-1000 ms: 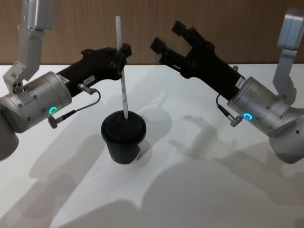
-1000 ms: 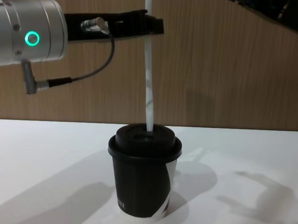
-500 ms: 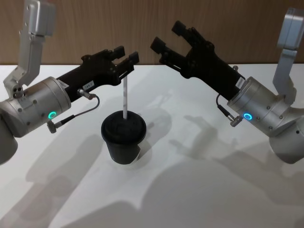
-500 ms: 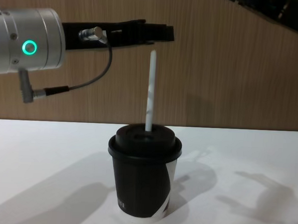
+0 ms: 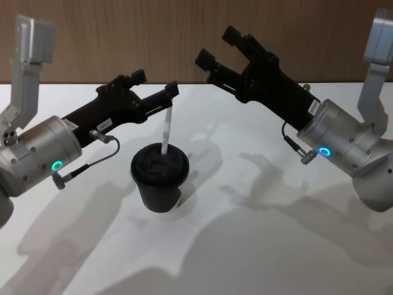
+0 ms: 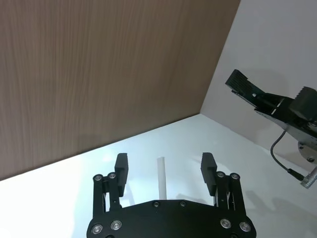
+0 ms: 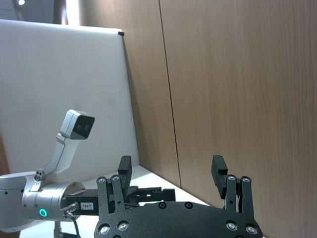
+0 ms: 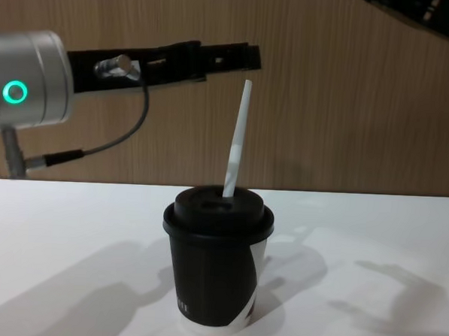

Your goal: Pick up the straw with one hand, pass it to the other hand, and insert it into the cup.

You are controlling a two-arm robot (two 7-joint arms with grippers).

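Note:
The black cup (image 5: 159, 179) with its domed lid stands on the white table (image 5: 258, 246), and it also appears low in the chest view (image 8: 215, 265). The white straw (image 5: 166, 130) sticks up out of the lid, leaning slightly, and nothing holds it (image 8: 235, 142). My left gripper (image 5: 156, 84) hovers open just above and behind the straw's top, apart from it (image 8: 215, 55). In the left wrist view the straw (image 6: 161, 179) stands between the spread fingers (image 6: 121, 164). My right gripper (image 5: 216, 46) hangs open, higher up and to the right of the cup (image 7: 171, 168).
A wooden wall (image 5: 184, 31) runs behind the table. Bare white tabletop lies all around the cup. The right arm's silver wrist (image 5: 338, 138) is off to the right, and the left arm's silver wrist (image 5: 37, 153) is off to the left.
The left gripper opened and let go of the straw, which slid down into the cup and now leans. The left arm sank a little. The right arm stayed put.

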